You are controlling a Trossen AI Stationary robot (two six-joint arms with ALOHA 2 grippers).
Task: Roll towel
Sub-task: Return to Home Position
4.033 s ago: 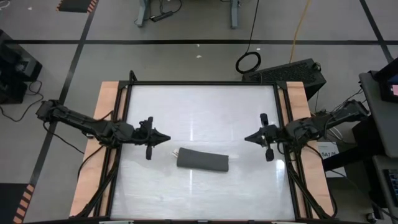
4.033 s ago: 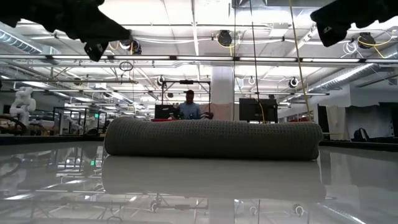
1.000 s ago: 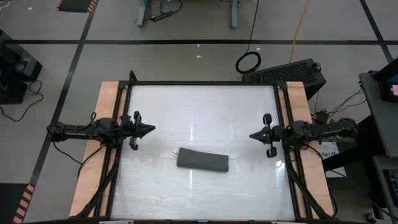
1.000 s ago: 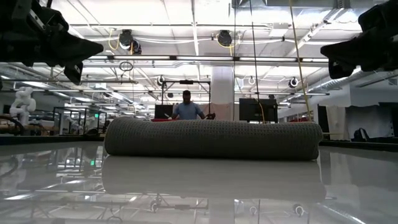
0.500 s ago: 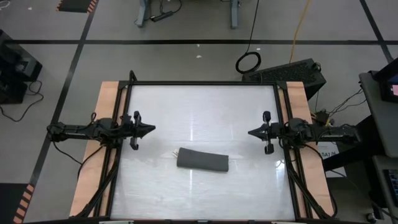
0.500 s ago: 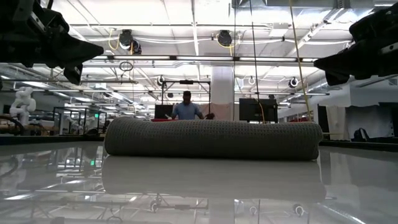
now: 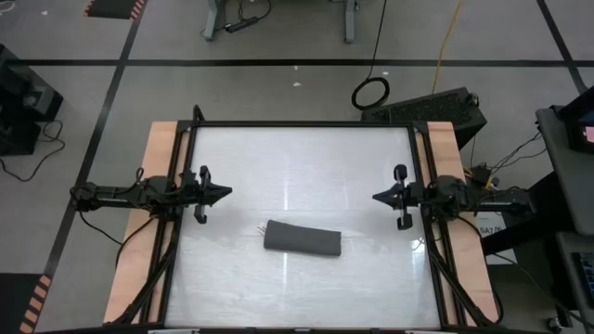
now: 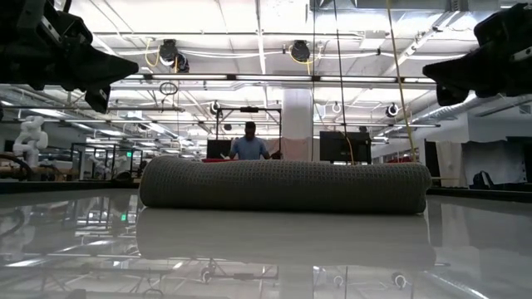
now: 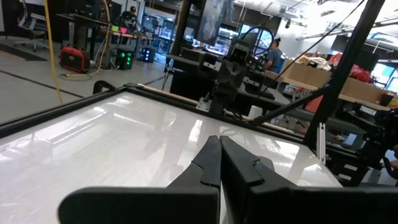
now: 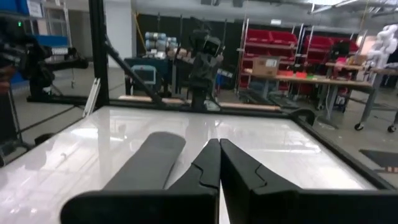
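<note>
On glossy table (image 7: 297,158), rolled towel (image 7: 303,239), person (image 8: 251,145) possibly seated beyond

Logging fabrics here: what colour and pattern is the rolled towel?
Plain dark grey soft cloth towel, finely waffle-textured; clearest in the low view.

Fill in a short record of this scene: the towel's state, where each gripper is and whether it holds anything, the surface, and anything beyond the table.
towel: rolled into a dark grey cylinder, lying on its side on the table
table: glossy white top, dark frame
left gripper: shut, empty, raised near the table's left edge, apart from the towel
right gripper: shut, empty, raised near the right edge, apart from the towel
background: a person far behind the table
</note>
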